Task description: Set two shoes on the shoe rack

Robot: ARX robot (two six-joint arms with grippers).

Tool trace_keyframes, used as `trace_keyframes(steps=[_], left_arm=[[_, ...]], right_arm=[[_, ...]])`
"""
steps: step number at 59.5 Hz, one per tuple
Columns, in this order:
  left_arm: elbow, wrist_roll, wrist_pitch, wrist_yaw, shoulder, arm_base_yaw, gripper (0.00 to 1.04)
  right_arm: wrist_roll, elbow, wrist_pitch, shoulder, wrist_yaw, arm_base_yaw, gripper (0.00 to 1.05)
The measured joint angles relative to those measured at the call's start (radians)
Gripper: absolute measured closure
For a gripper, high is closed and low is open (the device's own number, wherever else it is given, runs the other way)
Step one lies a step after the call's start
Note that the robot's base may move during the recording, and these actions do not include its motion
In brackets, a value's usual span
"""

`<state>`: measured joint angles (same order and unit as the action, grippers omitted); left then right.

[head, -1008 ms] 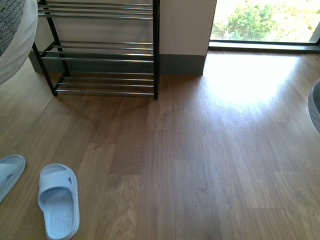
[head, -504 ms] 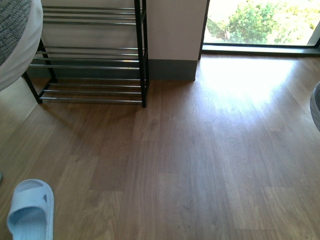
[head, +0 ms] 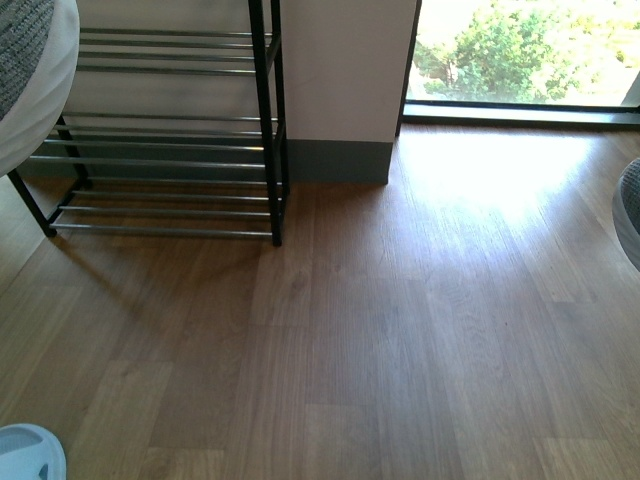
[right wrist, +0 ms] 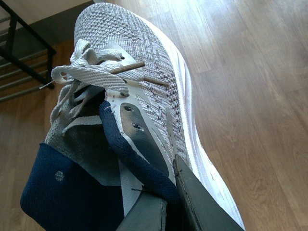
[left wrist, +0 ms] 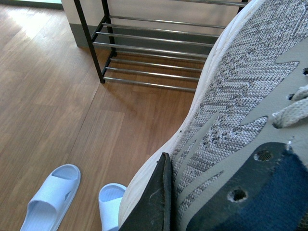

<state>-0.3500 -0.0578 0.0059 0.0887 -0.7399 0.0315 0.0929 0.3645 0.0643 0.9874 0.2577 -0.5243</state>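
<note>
Shifted left in front view: black-post, chrome-rod shoe rack (head: 170, 150); pale blue slipper (head: 25, 455) nearly out of view. Grips show only in the wrist views. Left end effector (left wrist: 162, 195) clamps a grey knit white-soled sneaker (left wrist: 240, 96), held aloft, toe toward rack. Right end effector (right wrist: 168, 204) pinches the second sneaker (right wrist: 139, 57) at its navy collar, long axis pointing away over the floor.

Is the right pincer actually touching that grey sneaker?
Touching. The right wrist view shows the right pincer clamped on the collar of the sneaker.

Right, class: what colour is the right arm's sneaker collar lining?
The sneaker has a dark navy collar lining; right wrist view shows it best.
</note>
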Motion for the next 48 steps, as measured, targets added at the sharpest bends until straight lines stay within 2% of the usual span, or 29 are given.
trace_keyframes(steps=[48], left_arm=[[0.0, -0.003, 0.0, -0.01, 0.0, 0.001, 1.03]], right_arm=[[0.0, 0.0, 0.0, 0.0, -0.011, -0.002, 1.04]])
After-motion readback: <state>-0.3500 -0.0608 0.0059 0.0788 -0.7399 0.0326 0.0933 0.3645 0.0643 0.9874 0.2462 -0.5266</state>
